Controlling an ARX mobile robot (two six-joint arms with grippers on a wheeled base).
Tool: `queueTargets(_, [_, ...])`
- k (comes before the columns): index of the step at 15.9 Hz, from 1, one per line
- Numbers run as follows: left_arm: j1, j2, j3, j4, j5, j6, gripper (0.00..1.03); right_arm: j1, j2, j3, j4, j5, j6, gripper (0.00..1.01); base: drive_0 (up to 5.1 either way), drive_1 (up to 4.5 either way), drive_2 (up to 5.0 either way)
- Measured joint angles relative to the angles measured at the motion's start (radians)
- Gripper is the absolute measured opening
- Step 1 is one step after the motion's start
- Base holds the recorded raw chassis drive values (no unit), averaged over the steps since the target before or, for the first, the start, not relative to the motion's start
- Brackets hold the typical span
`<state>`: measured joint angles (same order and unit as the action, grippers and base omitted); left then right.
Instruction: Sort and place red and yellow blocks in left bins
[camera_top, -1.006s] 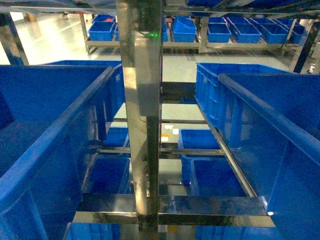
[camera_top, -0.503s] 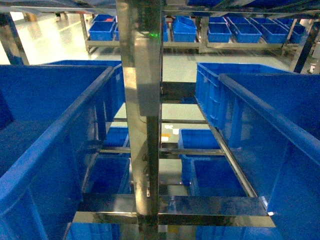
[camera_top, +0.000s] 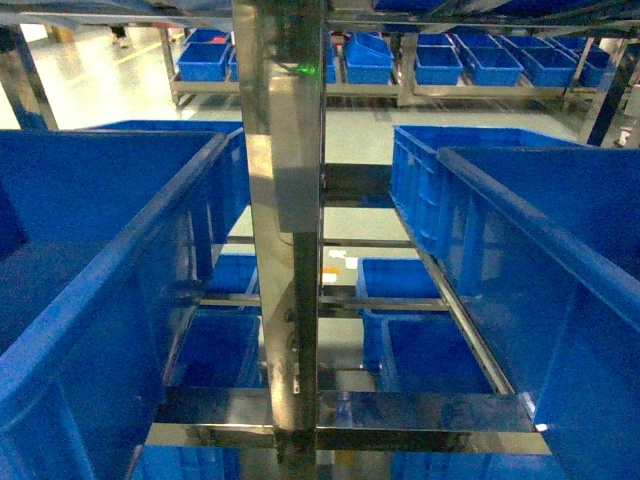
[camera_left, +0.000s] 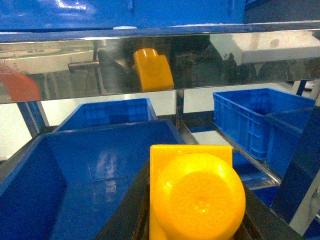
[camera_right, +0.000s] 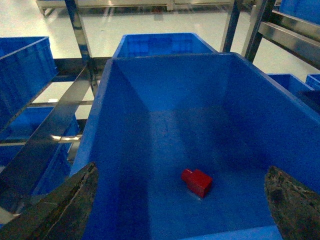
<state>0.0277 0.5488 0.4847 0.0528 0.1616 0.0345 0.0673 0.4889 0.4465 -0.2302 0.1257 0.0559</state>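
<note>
- The left gripper (camera_left: 192, 220) grasps a yellow block (camera_left: 196, 197), stud end towards the camera, held above a blue bin (camera_left: 95, 165) on a lower shelf.
- To do this step well, I would carry the block past the near rim and over the bin's open middle before letting go, keeping clear of the steel rail (camera_left: 160, 62) overhead.
- The right gripper (camera_right: 180, 200) is spread wide over another bin (camera_right: 165, 115), where a red block (camera_right: 197, 181) lies on the floor.
- Around: a steel rack (camera_top: 285, 200), rows of blue bins, a pale glossy floor (camera_top: 100, 80).
</note>
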Motion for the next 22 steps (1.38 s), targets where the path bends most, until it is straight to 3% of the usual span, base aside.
queueTargets(2, [0.003,0.000,0.000,-0.001,0.004,0.000,0.27,0.000,0.000,0.000,0.000,0.000,0.000,0.98,0.0,0.00,0.0])
queueTargets(11, [0.248,0.022,-0.077,-0.005,0.101,0.079,0.27,0.000,0.000,0.000,0.000,0.000,0.000,0.98,0.0,0.00,0.0])
queueTargets(16, [0.235,0.128,-0.073,0.067,0.100,0.106,0.27,0.000,0.000,0.000,0.000,0.000,0.000,0.98,0.0,0.00,0.0])
queueTargets(19, [0.182,0.233,-0.071,0.136,0.045,0.139,0.27,0.000,0.000,0.000,0.000,0.000,0.000,0.98,0.0,0.00,0.0])
queueTargets(22, [0.174,0.389,-0.042,0.208,0.005,0.159,0.27,0.000,0.000,0.000,0.000,0.000,0.000,0.98,0.0,0.00,0.0])
